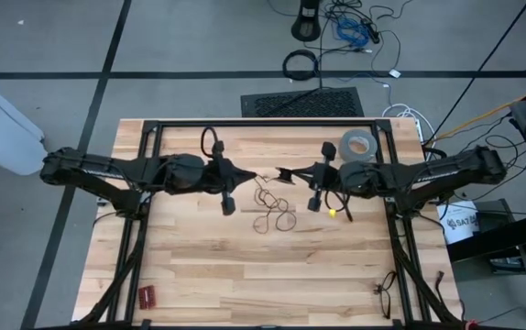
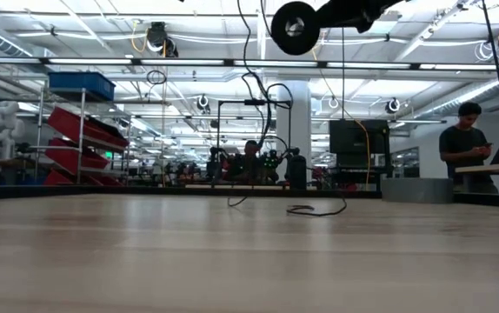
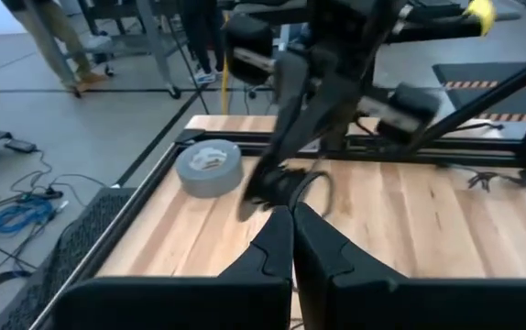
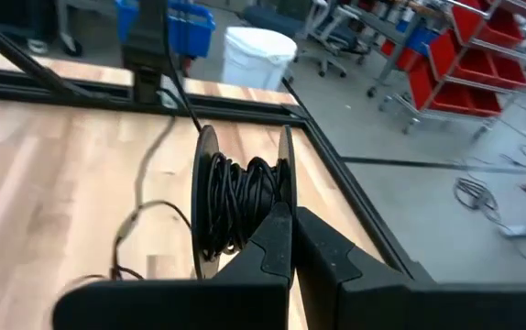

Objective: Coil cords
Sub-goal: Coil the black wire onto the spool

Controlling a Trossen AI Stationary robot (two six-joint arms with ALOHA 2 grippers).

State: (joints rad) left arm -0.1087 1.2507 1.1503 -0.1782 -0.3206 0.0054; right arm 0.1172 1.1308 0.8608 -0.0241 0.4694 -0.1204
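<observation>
I see the cord (image 1: 272,209), a very thin black wire, lying in loose loops on the wooden table (image 1: 199,266) near its middle, between my two grippers; in the low view a strand (image 2: 258,104) rises from the table toward the arms overhead. My left gripper (image 1: 256,176) hangs high above the loops with its fingers (image 3: 277,247) pressed together, and I think it pinches the cord, though the wire is too fine to be sure. My right gripper (image 1: 282,173) faces it closely, fingers (image 4: 281,243) also together, tips against a dark wound coil (image 4: 235,202). A grey tape roll (image 1: 358,144) lies beyond the right arm
</observation>
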